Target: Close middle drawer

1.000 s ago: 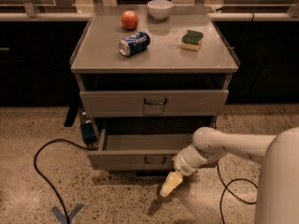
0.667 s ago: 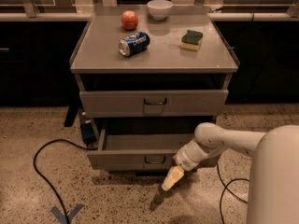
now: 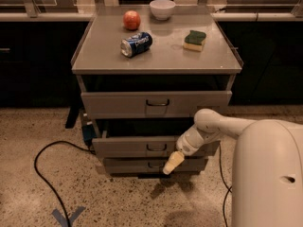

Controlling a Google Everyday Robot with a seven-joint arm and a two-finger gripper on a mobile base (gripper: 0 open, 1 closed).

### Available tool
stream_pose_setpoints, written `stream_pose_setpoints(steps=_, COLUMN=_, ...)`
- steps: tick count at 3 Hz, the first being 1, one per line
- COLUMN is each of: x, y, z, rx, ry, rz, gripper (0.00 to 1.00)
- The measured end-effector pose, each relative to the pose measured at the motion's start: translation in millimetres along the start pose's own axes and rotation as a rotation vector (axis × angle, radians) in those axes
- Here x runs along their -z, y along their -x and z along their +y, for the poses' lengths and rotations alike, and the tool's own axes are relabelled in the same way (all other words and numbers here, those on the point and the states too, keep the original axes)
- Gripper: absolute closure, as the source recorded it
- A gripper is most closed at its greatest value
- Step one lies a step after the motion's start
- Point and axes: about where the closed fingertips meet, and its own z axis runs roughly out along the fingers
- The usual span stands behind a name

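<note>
The middle drawer [image 3: 128, 146] is a low grey front with a small dark wire pull [image 3: 156, 148]. It stands pulled out a little, with a dark gap above it. The taller top drawer [image 3: 118, 104] sits above it and the lowest drawer [image 3: 128, 165] below. My gripper [image 3: 172, 163] hangs at the end of the white arm [image 3: 218, 126], just right of the pull. Its cream tip lies in front of the seam between the middle and lowest fronts.
On the cabinet top [image 3: 104, 56] lie a red apple [image 3: 132, 20], a white bowl [image 3: 162, 8], a blue can on its side [image 3: 136, 44] and a green-and-yellow sponge [image 3: 194, 39]. A black cable [image 3: 42, 174] loops on the speckled floor at the left. Dark counters stand behind.
The gripper has moved forward, closer to the middle drawer's front. The drawer's gap looks a little narrower.
</note>
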Motion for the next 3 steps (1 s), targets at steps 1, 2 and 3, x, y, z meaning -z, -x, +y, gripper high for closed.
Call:
stream_pose_setpoints(steps=1, x=6.0, y=8.3, z=-21.6, rx=-0.02, ry=0.003, rz=-0.006, gripper=0.0)
stream_pose_setpoints(steps=2, x=19.0, y=30.0, z=-53.0, rx=-0.035, ry=-0.023, rz=-0.016, gripper=0.0)
stream_pose_setpoints(steps=3, x=21.1, y=33.4, z=-56.1, rx=-0.036, ry=-0.028, rz=-0.018, gripper=0.0)
